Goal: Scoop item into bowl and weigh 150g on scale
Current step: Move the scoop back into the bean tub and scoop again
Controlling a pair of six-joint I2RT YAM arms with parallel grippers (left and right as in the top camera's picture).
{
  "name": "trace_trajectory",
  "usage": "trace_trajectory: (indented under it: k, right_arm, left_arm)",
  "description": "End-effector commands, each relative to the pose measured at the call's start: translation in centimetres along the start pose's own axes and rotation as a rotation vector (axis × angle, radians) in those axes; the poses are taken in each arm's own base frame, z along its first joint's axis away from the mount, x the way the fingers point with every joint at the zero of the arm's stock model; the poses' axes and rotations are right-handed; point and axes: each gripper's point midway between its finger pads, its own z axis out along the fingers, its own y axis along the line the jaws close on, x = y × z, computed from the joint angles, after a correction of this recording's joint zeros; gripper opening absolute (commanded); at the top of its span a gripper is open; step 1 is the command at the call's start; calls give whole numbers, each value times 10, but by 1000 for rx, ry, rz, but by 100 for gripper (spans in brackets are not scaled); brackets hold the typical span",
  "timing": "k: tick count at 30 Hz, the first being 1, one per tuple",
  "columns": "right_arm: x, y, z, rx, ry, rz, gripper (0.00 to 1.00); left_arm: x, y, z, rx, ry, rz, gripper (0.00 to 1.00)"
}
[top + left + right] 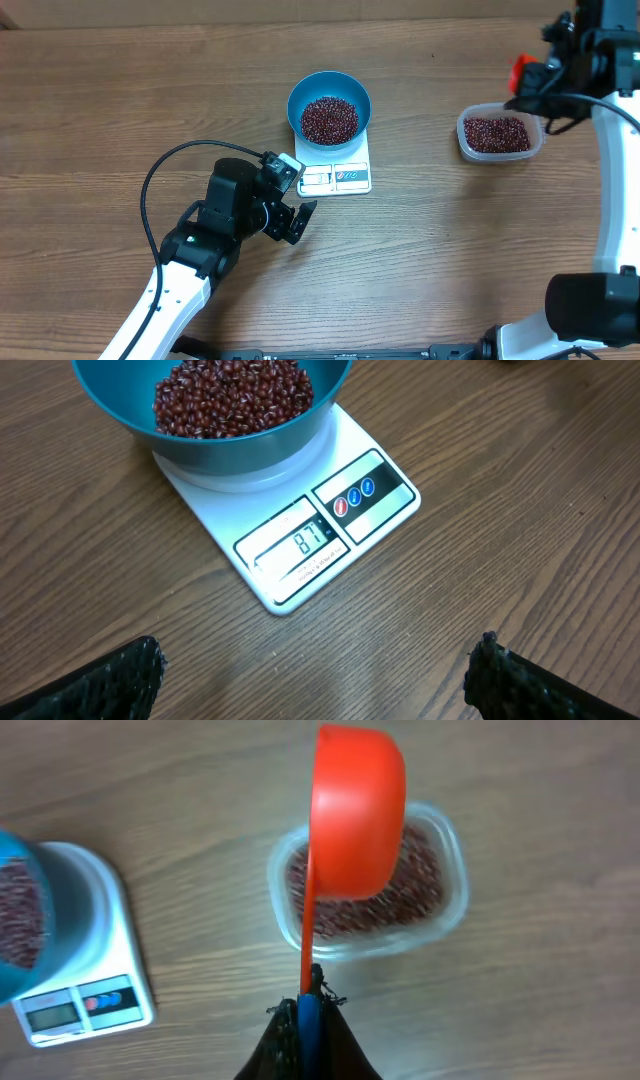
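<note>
Right gripper [305, 1005] clamps a smooth orange scoop [358, 815]; left gripper [315, 668] gapes near the flat white scale [330, 525]

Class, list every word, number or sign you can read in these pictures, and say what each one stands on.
"87": on the display of the scale.
Small print under the display: too small to read.
Buttons: red and blue round marks, with no legible lettering.
Bowl, tub, scoop: no text visible.
</note>
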Motion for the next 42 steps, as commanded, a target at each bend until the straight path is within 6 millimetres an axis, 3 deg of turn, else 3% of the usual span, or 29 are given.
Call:
trace_trajectory:
  k: [1,10,23,32,42]
  right_arm:
    - [15,-12,16,-1,51,6,4]
    - [40,-21,71,5,110,11,4]
    - [64,-22,126,-29,125,-57,4]
    - [71,-2,144,-156,167,-50,4]
    - [72,19,140,-293,172,-31,4]
  left_arm:
    - [-9,0,-2,6,-19,-8,100]
    - [-9,0,-2,6,-19,-8,100]
    - [-9,0,-2,6,-19,-8,100]
    - [-9,0,-2,6,-19,-8,99]
    - [-9,0,-2,6,-19,-8,100]
